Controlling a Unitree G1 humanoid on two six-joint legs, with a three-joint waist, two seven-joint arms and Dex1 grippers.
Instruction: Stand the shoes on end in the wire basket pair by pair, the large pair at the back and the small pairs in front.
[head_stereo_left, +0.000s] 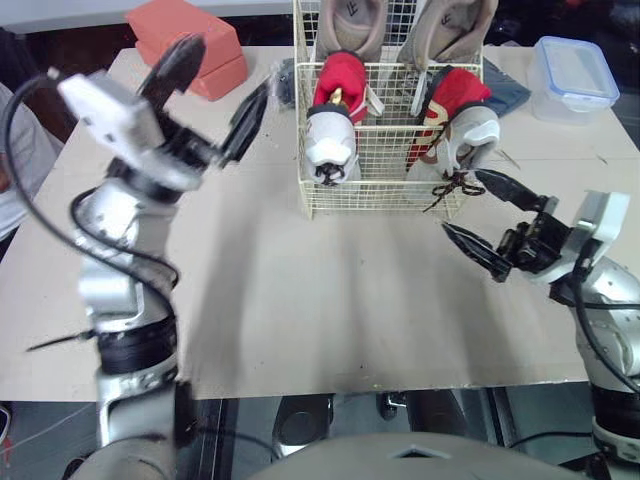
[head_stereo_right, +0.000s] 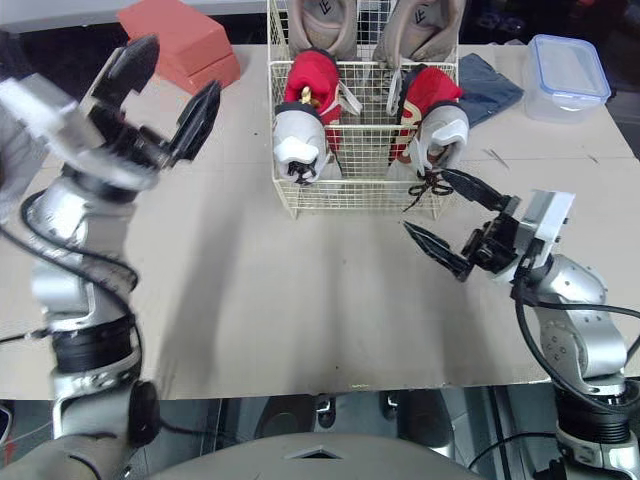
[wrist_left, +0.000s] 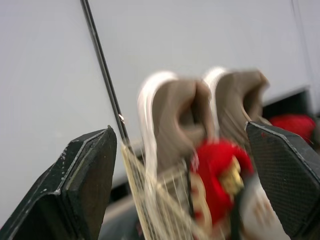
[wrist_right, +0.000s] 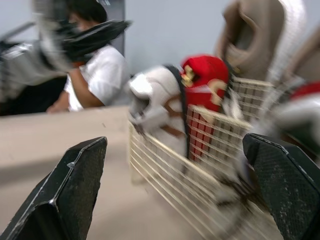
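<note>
My left gripper (head_stereo_left: 213, 92) is up in the air over the table (head_stereo_left: 300, 300), fingers spread wide, holding nothing. A red box (head_stereo_left: 190, 40) lies just behind it. The basket (head_stereo_left: 380, 190) stands in the middle, toward the far side. Two big tan shoes (head_stereo_left: 352, 25) stand on end at its back, and two small red and white shoes (head_stereo_left: 333, 115) stand in front (a black lace hangs out). My right gripper (head_stereo_left: 462, 203) is just beside the basket's right front corner, spread wide and empty. A clear tub (head_stereo_left: 575, 75) sits far right.
</note>
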